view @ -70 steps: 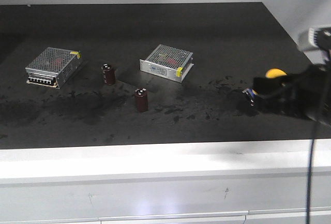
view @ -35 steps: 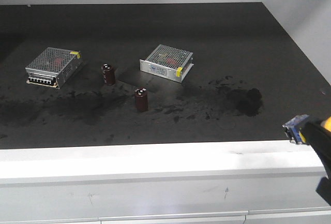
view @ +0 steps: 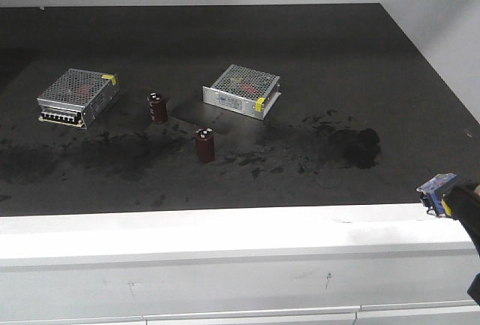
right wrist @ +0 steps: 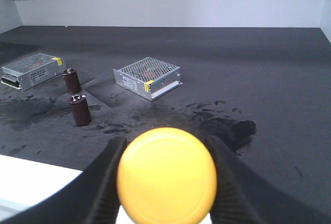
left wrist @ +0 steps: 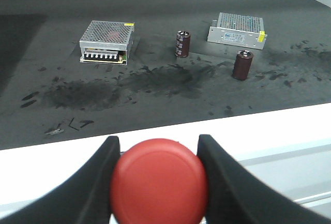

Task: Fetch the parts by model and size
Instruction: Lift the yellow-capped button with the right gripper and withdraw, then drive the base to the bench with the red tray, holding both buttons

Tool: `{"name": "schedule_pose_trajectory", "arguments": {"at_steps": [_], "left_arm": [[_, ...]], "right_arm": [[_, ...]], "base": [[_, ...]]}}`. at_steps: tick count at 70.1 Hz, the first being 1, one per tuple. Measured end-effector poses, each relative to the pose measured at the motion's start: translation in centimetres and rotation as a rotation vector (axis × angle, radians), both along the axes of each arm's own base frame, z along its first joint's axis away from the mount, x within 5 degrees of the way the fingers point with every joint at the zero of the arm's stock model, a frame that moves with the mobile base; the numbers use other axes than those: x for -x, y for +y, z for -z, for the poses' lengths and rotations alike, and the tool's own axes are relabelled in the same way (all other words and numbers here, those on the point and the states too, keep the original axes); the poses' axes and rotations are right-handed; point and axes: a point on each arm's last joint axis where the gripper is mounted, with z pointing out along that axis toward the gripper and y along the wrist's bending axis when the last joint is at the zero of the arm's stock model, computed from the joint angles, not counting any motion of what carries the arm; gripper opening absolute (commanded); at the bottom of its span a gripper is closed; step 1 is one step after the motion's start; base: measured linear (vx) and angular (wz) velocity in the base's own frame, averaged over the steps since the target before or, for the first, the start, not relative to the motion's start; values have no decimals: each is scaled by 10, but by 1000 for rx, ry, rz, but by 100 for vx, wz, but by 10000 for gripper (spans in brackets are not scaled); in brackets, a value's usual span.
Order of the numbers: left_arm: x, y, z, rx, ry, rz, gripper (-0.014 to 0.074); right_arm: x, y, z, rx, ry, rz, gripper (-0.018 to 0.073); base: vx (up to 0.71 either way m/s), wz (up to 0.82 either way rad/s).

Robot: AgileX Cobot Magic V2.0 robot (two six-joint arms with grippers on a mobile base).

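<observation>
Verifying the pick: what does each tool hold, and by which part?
Left tool: red push-button; right tool: yellow push-button; each pinched by the body behind the cap.

The dark, smudged table [view: 360, 47] carries a left box [view: 79, 95] and a centre box [view: 242, 90], both silver mesh. A rear capacitor [view: 157, 107] stands between them. A front capacitor [view: 205, 145] stands nearer the table's white edge.

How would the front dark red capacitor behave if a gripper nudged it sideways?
The front capacitor stands upright, taller than wide, so a high nudge would probably tip it. Once down, its round body would likely roll on the flat black table. It looks rigid, so it should not deform.
</observation>
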Motion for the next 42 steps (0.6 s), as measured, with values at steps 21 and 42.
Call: {"name": "schedule_pose_trajectory", "arguments": {"at_steps": [21, 42], "left_arm": [[0, 0, 0, 0, 0, 0, -6], [0, 0, 0, 0, 0, 0, -6]], "right_arm": [[0, 0, 0, 0, 1, 0, -10], [0, 0, 0, 1, 1, 0, -10]], "base": [[-1, 5], [-10, 38]]}}
